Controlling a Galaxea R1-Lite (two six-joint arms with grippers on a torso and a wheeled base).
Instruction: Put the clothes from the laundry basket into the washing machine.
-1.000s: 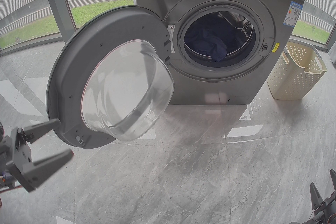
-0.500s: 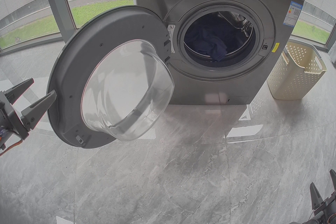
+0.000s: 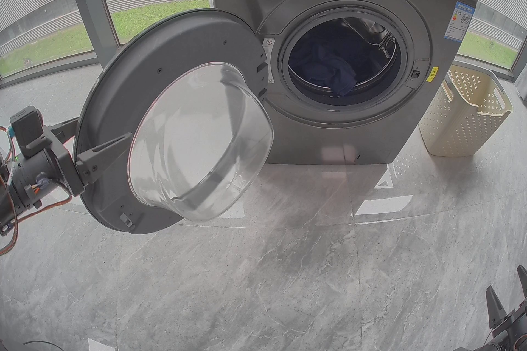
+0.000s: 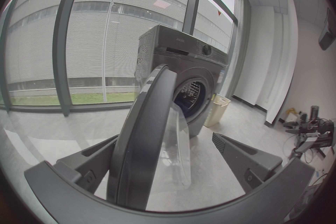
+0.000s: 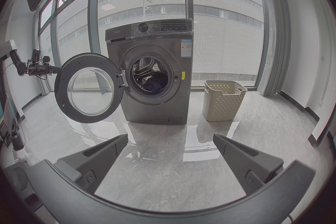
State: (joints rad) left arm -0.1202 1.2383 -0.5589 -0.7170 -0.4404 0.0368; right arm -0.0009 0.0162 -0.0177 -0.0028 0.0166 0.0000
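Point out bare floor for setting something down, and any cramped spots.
Free: grey marble floor before the grey front-loading washing machine, between its round open door and the cream perforated laundry basket. Crowded: the door's rim, straddled by the left gripper.

At the frame's left edge, the left gripper (image 3: pixel 103 131) has dark grey wedge-shaped fingers (image 3: pixel 104 150) with small screws, a grey cylindrical wrist (image 3: pixel 33 176) and orange-red cables (image 3: pixel 44 205).

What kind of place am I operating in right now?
Likely a laundry test corner in an office or lab building: a front-loading washing machine, a cream laundry basket beside it, and floor-to-ceiling windows behind.
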